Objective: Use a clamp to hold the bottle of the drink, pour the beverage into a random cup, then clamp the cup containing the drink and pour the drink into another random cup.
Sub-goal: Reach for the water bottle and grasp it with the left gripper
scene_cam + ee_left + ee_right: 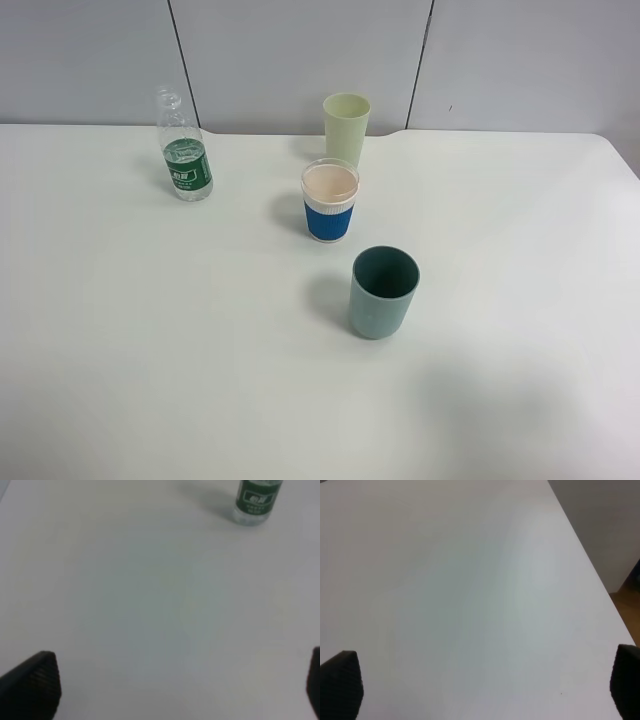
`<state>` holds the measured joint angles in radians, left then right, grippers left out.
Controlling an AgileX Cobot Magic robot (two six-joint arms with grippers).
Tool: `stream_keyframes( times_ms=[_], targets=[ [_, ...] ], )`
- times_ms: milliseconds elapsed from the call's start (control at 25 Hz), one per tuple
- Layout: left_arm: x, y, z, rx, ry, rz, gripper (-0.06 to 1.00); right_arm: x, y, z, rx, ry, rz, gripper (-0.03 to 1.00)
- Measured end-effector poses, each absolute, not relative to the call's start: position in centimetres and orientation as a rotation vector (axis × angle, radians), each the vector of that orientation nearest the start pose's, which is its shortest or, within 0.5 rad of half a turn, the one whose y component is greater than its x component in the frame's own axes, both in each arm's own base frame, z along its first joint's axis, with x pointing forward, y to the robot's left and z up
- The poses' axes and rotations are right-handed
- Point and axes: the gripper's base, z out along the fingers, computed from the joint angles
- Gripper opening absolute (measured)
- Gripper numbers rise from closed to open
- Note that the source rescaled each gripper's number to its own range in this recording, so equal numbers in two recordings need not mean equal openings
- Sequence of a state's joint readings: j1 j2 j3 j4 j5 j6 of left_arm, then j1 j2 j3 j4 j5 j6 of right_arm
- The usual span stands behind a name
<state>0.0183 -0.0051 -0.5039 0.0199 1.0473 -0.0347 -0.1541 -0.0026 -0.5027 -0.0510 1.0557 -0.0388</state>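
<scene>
the left end effector (175, 687) is spread wide over the bare desk (125, 580), pinching nothing. the right end effector (482, 687) is spread just as wide near the desk's edge. the bottle (255, 500) stands upright well ahead of the left one, apart from the blue-sleeved paper cup (330, 205), teal tumbler (383, 292) and pale yellow-green cup (346, 125). the step in hand, i judge, is reaching for the bottle: come in level, straddle the labelled middle, and close squarely so it doesn't tip.
</scene>
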Motion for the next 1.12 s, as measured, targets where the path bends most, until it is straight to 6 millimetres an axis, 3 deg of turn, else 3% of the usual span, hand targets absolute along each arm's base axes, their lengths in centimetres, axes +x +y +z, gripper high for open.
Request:
stream_keyframes(
  times_ms=[1120],
  targets=[
    [-0.56, 0.15, 27.94, -0.054, 2.021, 0.013, 1.00, -0.60, -0.32, 27.85, 0.120, 2.034, -0.182, 0.99]
  ],
)
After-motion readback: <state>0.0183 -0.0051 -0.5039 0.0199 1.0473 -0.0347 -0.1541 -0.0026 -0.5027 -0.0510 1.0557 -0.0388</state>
